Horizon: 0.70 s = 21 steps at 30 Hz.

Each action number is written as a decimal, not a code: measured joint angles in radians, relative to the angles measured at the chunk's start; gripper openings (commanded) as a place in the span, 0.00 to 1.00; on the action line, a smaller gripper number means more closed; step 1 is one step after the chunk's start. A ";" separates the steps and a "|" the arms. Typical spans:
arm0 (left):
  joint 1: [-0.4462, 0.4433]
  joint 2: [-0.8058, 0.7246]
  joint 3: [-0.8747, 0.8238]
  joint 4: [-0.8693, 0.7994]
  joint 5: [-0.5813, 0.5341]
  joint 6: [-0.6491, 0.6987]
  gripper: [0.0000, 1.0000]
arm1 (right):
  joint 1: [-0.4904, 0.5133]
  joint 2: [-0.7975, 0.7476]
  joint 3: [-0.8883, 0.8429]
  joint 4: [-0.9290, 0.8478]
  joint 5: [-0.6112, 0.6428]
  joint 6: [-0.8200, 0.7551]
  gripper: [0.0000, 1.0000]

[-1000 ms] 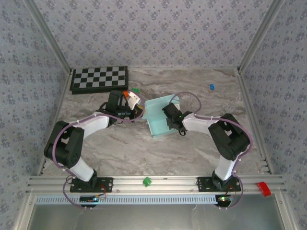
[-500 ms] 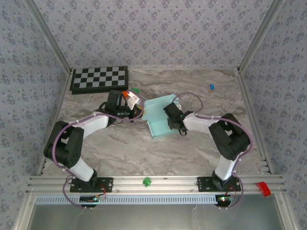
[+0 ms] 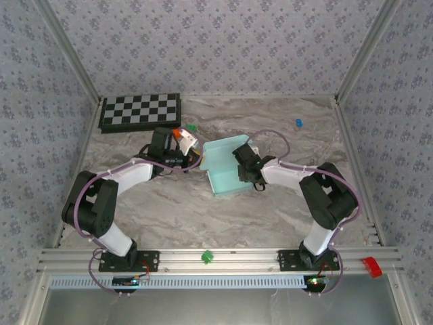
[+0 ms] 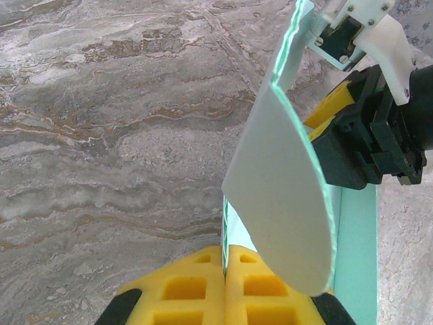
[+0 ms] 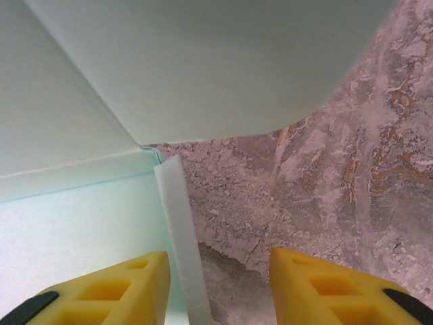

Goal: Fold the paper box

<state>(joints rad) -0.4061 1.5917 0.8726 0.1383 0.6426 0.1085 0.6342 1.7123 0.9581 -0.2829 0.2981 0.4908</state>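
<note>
Checkered board [image 3: 141, 112], small blue piece [image 3: 298, 122]

paper box [image 3: 220, 170] at centre of table [image 3: 203, 217], checkerboard [image 3: 140, 112] behind it, far-left corner

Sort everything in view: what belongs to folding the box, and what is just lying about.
In the job: paper box; left gripper pinching its edge; right gripper open at a flap.

Lying about: checkered board; small blue piece; green piece behind the left gripper; green clip on the front rail.
</note>
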 measured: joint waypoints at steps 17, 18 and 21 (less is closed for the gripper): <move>0.000 0.003 0.035 -0.008 -0.004 0.026 0.44 | -0.027 -0.134 -0.080 0.026 -0.053 0.011 0.59; 0.000 0.004 0.038 -0.008 -0.004 0.029 0.47 | -0.028 -0.151 -0.092 0.032 -0.053 0.010 0.59; -0.002 0.006 0.041 -0.008 -0.015 0.031 0.58 | -0.032 -0.210 -0.125 0.041 -0.052 0.009 0.60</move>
<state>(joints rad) -0.4080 1.5974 0.9138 0.1303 0.6277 0.1390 0.6025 1.5021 0.8330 -0.2420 0.2459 0.4999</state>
